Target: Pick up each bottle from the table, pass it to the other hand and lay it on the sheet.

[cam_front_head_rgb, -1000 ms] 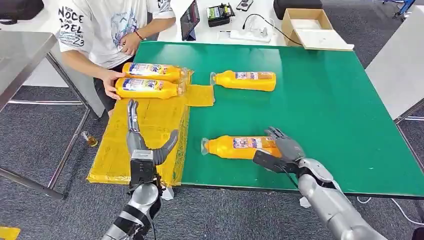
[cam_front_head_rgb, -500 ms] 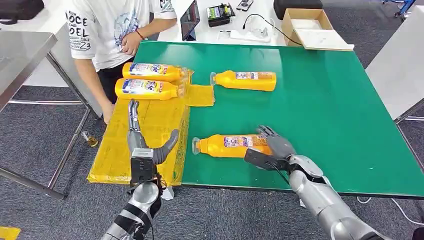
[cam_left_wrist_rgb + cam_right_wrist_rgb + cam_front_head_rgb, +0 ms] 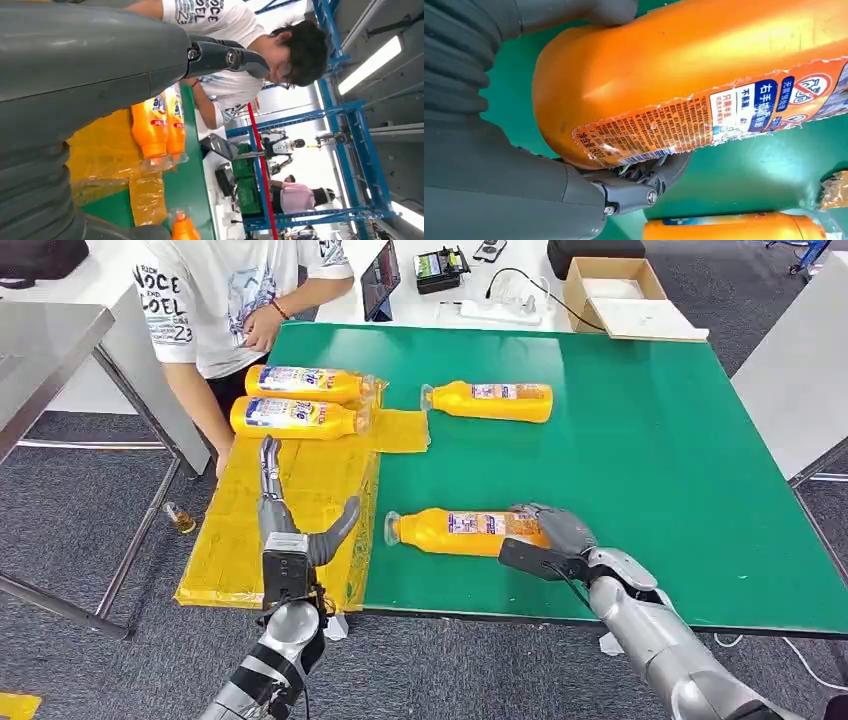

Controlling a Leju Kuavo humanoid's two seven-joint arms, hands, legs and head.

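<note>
An orange bottle (image 3: 455, 531) lies on its side near the front edge of the green table (image 3: 640, 440), cap to the left. My right hand (image 3: 555, 538) wraps its base end; in the right wrist view the dark fingers (image 3: 644, 190) curl under the bottle (image 3: 684, 75). My left hand (image 3: 285, 525) stands open above the near part of the yellow sheet (image 3: 300, 475), holding nothing. Two orange bottles (image 3: 295, 417) lie side by side at the sheet's far end. A further orange bottle (image 3: 495, 401) lies on the table beyond.
A person (image 3: 215, 290) in a white shirt stands at the table's far left corner, one arm hanging beside the sheet. A cardboard box (image 3: 615, 295), cables and devices sit on the white table behind. A grey table edge lies at the left.
The near bottle slid left with my right hand, whose fingers have curled further around its base. The person's hand left the sheet's bottles and dropped to the side. My left hand barely moved.
</note>
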